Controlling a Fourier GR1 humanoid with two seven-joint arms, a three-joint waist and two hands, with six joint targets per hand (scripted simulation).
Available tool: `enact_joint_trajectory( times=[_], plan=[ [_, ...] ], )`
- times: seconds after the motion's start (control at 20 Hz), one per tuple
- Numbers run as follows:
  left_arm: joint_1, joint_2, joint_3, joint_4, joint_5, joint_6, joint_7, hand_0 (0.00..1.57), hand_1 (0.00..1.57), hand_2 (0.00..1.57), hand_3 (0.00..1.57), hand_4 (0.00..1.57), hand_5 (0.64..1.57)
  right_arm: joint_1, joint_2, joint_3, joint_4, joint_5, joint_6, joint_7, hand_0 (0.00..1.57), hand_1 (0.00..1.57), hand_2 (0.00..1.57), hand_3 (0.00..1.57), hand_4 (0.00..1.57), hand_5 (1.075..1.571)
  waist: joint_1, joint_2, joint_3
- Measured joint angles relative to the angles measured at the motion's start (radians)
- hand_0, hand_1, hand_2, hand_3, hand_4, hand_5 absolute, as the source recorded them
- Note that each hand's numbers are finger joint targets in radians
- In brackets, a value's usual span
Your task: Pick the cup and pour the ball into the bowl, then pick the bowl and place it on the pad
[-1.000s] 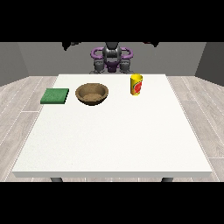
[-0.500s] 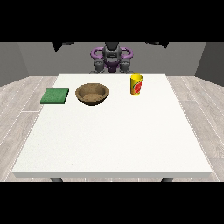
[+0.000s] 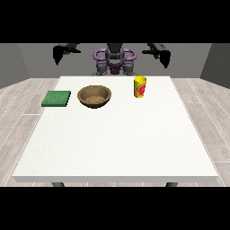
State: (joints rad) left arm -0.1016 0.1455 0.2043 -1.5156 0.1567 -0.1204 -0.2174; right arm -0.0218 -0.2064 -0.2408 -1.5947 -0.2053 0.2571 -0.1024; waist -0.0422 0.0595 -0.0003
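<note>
Upright beside the brown bowl (image 3: 94, 96), a yellow cup (image 3: 140, 86) with red marking; each hand's (image 3: 164, 55) finger state indiscernible.

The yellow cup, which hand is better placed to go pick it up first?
Probably the left: the hand at the view's right hangs on the same side as the yellow cup, while the other hand sits beyond the bowl.

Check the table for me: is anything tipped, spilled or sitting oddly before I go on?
Nothing stands out. The yellow cup stands upright, the brown bowl sits level beside it, and the green pad lies flat near the table edge. Both hands, at the view's left and right, hang raised, touching nothing. No ball shows.
</note>
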Motion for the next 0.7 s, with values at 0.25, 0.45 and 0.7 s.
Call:
enact_joint_trajectory(
  times=[0.25,0.45,0.7],
  plan=[
    [-0.035,-0.058,-0.020,0.152,-0.071,0.050,-0.169,0.00,0.00,0.00,0.00,0.00,1.517,-0.041,0.002,0.009,0.016,0.018,0.000,-0.031,0.00,0.00,0.00,0.00,0.00,1.571,-0.026,0.053,-0.0001],
    [-0.068,-0.091,-0.031,0.291,-0.115,0.082,-0.304,0.00,0.00,0.00,0.00,0.00,1.530,-0.075,-0.017,-0.008,0.047,0.014,0.012,-0.052,0.00,0.00,0.00,0.00,0.00,1.570,-0.038,0.087,-0.0002],
    [-0.152,-0.093,-0.003,0.470,-0.131,0.123,-0.420,0.00,0.00,0.00,0.00,0.00,1.518,-0.080,-0.018,-0.012,0.101,0.016,0.044,-0.120,0.00,0.00,0.00,0.00,0.00,1.570,-0.059,0.121,-0.0003]
  ],
)
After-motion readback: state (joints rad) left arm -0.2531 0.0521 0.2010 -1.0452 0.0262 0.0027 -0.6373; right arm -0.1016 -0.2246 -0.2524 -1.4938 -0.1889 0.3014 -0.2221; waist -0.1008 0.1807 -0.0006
